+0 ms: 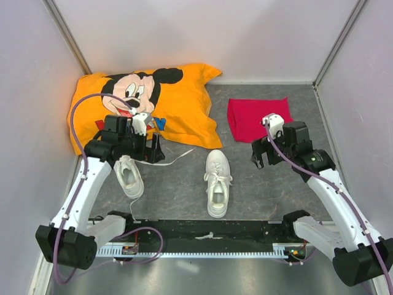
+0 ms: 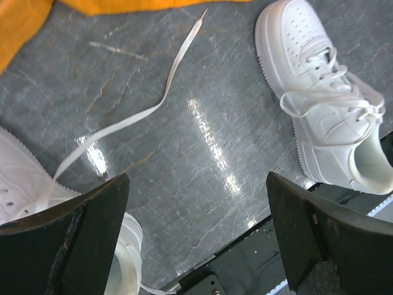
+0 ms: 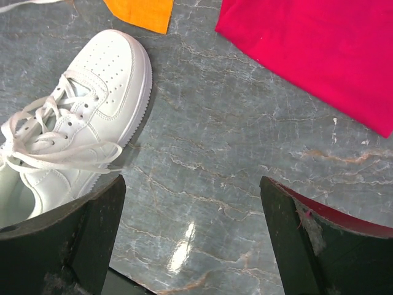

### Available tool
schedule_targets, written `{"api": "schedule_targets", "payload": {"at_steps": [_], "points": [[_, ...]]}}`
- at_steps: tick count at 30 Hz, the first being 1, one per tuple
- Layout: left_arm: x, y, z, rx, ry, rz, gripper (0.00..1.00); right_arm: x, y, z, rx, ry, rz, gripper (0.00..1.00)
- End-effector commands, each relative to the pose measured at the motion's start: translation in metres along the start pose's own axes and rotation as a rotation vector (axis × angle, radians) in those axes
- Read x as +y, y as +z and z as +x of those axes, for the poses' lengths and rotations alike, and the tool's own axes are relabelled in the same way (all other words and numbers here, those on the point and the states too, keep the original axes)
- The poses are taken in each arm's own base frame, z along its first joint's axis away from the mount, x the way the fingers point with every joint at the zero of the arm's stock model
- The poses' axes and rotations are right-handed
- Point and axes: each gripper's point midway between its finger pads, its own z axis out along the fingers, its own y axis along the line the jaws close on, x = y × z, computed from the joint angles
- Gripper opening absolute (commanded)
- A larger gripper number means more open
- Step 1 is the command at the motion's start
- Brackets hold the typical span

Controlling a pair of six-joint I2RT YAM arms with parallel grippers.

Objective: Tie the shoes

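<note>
Two white shoes lie on the grey floor. One shoe (image 1: pixel 218 183) rests in the middle with its toe pointing away, and its laces lie in loops over the tongue (image 2: pixel 325 110) (image 3: pixel 80 117). The other shoe (image 1: pixel 128 177) (image 2: pixel 18 184) sits at the left, and a loose lace (image 1: pixel 178 157) (image 2: pixel 166 92) trails from it toward the pillow. My left gripper (image 1: pixel 152 147) (image 2: pixel 198 177) hovers open just above and beside that left shoe, holding nothing. Right of the middle shoe, my right gripper (image 1: pixel 259 153) (image 3: pixel 191 179) hangs open over bare floor.
An orange Mickey Mouse pillow (image 1: pixel 147 101) (image 3: pixel 144 12) lies at the back left. A red cloth (image 1: pixel 258 118) (image 3: pixel 319 55) lies at the back right, close to the right gripper. White walls enclose the sides and back. The black base rail (image 1: pixel 209 230) runs along the near edge.
</note>
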Motion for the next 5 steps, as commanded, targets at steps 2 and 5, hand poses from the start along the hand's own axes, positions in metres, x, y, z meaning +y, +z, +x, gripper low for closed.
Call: {"api": "schedule_targets", "payload": {"at_steps": [2,5], "points": [[0.0106,-0.0047,-0.0027,-0.061,-0.059,-0.067,0.99,-0.0030,-0.0090,-0.0202,-0.081,0.075,0.037,0.98],[0.0125,-0.0075,-0.0056,-0.075,-0.061,-0.077,0.99,-0.0024,-0.0073,-0.0213,-0.084,0.074,0.032,0.98]]}}
